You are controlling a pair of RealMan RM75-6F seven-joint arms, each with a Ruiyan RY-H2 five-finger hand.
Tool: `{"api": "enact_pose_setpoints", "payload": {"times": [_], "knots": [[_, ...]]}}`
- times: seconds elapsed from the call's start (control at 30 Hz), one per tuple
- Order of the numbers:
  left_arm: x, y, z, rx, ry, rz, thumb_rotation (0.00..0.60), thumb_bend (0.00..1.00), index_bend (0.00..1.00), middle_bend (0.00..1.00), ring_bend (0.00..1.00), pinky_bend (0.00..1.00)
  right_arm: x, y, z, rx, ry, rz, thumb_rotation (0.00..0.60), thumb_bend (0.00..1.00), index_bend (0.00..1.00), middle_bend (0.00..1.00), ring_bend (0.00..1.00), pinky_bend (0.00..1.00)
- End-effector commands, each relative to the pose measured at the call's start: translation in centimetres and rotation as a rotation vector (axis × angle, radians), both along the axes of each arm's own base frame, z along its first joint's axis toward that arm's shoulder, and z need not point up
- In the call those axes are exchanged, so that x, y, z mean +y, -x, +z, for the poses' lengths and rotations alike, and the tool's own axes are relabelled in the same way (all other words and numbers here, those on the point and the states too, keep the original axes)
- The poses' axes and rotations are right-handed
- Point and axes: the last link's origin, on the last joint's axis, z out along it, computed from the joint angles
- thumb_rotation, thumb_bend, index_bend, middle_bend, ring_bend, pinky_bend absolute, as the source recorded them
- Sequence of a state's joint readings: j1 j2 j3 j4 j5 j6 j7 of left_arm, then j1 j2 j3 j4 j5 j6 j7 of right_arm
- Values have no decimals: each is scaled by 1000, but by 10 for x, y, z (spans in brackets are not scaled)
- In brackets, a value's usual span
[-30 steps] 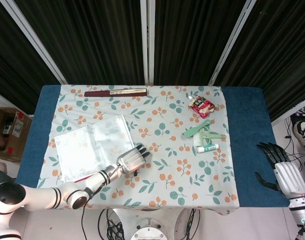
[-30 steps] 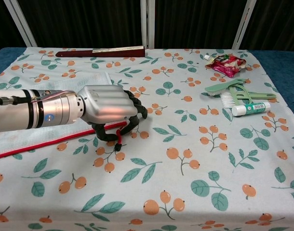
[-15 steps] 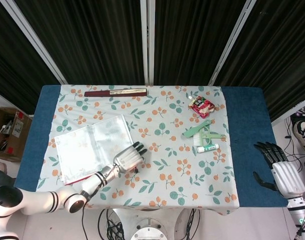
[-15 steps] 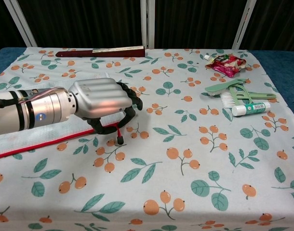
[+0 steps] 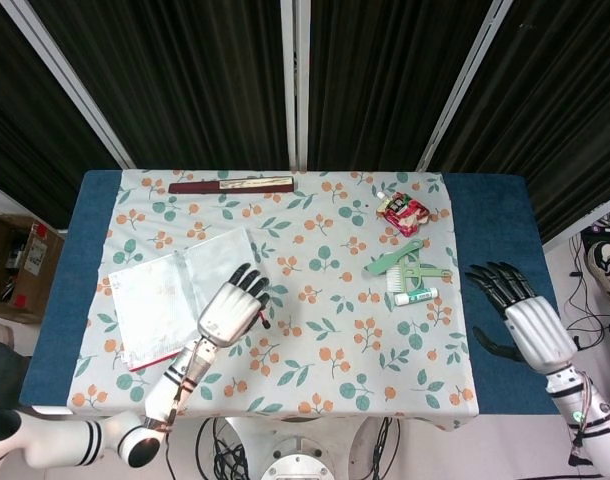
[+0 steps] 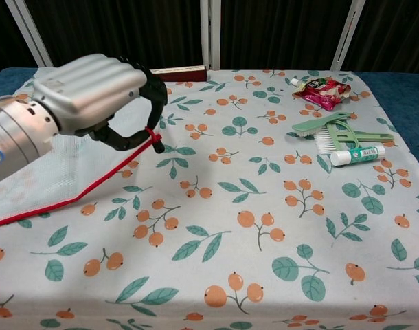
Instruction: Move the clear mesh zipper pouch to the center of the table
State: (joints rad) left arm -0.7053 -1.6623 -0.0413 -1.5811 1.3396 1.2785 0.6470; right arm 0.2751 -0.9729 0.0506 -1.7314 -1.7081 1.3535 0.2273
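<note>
**Pouch corner lifted, carry to center not yet made**

My left hand [image 6: 86, 96] pinches the red-trimmed corner of the clear mesh zipper pouch [image 5: 170, 295], fingers curled around the zipper edge and raised clear of the tabletop [image 5: 335, 370]. The pouch lies toward the left edge of the tabletop; most of it rests flat on the floral cloth while the held corner slopes up to my grip. My right hand [image 5: 520, 320] hangs off the right edge, fingers spread and holding nothing. I judge this to be the start of the carry. The next move calls for bringing my right hand over to the pouch while my left hand holds its corner up.
</note>
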Motion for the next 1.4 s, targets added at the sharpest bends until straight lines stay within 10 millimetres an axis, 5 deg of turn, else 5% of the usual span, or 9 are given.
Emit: {"api": "enact_pose_setpoints", "payload": {"times": [0.03, 0.27, 0.73, 1.07, 1.4], "knots": [[-15, -5, 11, -61, -75, 29, 600, 442, 637, 344, 267, 227, -20, -34, -5, 35, -44, 103, 600, 270, 98, 75, 0, 0], [-26, -10, 27, -140, -184, 91, 600, 436, 663, 432, 363, 337, -59, -92, -30, 63, -156, 218, 600, 264, 99, 77, 0, 0], [-54, -15, 47, -235, -288, 119, 600, 429, 702, 763, 735, 630, -114, -193, -91, 98, -328, 360, 600, 228, 112, 79, 0, 0], [-63, -19, 51, -269, -297, 114, 600, 429, 704, 788, 760, 644, -130, -235, -144, 72, -411, 391, 600, 229, 249, 97, 0, 0], [-65, -20, 53, -282, -285, 111, 600, 428, 708, 786, 760, 643, -133, -261, -182, -10, -465, 408, 600, 228, 278, 102, 0, 0]]}}
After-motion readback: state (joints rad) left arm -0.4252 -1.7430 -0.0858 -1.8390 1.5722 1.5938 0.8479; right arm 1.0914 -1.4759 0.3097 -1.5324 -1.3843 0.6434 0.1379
